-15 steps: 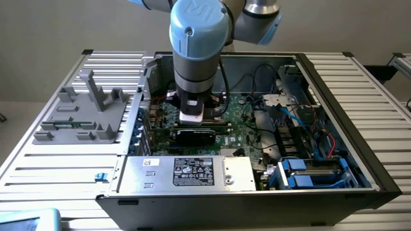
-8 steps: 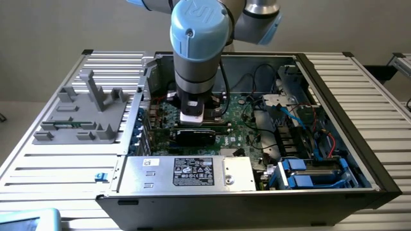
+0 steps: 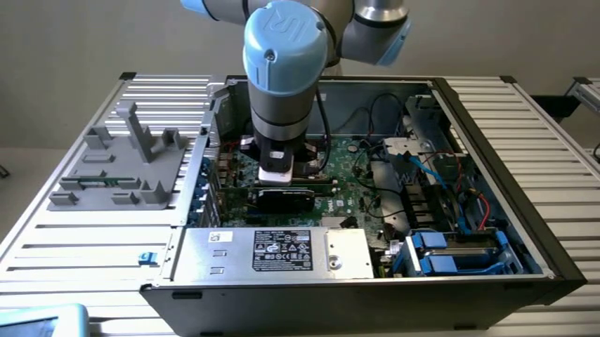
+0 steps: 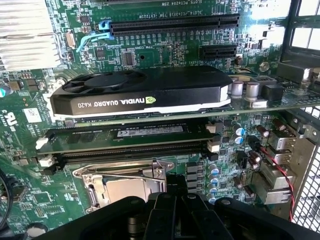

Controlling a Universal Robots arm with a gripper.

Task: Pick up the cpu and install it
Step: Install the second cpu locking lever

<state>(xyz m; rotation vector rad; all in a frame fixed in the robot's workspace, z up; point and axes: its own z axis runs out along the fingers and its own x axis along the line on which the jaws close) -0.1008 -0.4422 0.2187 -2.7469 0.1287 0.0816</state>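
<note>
Slatted counter (image 3: pixel 525 140) carries an open computer case (image 3: pixel 487 281). Gripper (image 4: pixel 172 200) clenched, holding nothing visible, poised over the socket (image 4: pixel 125 187) beside the graphics card (image 4: pixel 140 95).

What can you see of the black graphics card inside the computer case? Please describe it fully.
The graphics card is a black, low, rectangular card with a plastic-looking shroud and a round fan recess at one end. Its side edge carries a green logo and white lettering, with a pale strip at each end. It stands on edge, plugged into the green motherboard, parallel to the memory module beside it. In the exterior view it lies just below the arm's end effector, apart from it.
</note>
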